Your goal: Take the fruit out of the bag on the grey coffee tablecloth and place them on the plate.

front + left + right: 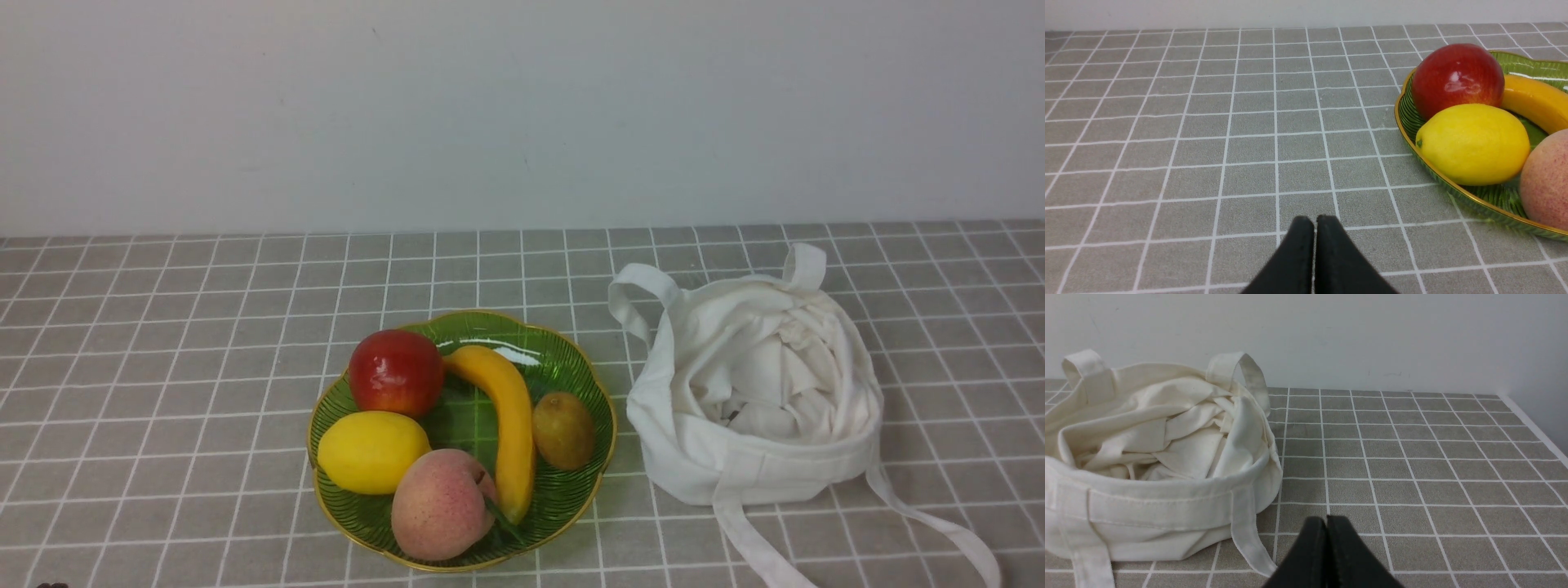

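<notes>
The red apple (397, 372) lies at the back left of the green plate (571, 359), with a lemon (371, 452), a peach (441, 505), a banana (506, 420) and a kiwi (563, 429). The white bag (759, 392) sits slumped to the right of the plate on the grey checked tablecloth (163, 367); only folded cloth shows inside it. My left gripper (1314, 222) is shut and empty over bare cloth to the left of the plate (1453, 192), apart from the apple (1457, 77). My right gripper (1326, 522) is shut and empty beside the bag (1155, 457).
A white wall (522, 114) runs along the far edge of the table. The bag's long straps (931, 523) trail across the cloth toward the near right. The cloth's right edge (1531, 428) meets a wall in the right wrist view.
</notes>
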